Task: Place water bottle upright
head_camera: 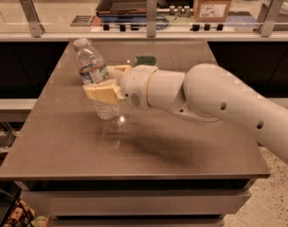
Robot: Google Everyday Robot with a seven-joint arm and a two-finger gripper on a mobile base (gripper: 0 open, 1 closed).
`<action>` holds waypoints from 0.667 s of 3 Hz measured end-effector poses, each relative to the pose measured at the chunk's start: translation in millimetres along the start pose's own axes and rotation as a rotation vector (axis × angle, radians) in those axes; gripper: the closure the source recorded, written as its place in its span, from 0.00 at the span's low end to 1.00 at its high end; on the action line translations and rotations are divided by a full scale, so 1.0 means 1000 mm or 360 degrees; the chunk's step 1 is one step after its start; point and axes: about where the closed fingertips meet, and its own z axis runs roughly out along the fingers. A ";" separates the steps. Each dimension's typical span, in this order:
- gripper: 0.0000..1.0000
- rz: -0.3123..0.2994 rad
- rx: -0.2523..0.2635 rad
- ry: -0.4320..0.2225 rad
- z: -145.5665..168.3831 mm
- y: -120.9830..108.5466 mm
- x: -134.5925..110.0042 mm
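I see the pincer (103,91) clamped around the water bottle (91,66) just below its label. The bottle's cap leans up-left, over the counter's (182,145) left half (whether the base touches, I cannot tell).

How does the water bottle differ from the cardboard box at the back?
The water bottle is clear plastic; the cardboard box is opaque brown. The bottle leans, gripped by the claw over the table; the box stands square on the far counter, untouched. The bottle is round, the box flat-sided. Both carry a label.
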 end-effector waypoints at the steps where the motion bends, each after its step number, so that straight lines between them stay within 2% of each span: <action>1: 1.00 0.0028 0.0015 -0.0106 0.002 -0.001 0.008; 2: 1.00 0.0057 0.0043 -0.0202 0.000 -0.001 0.017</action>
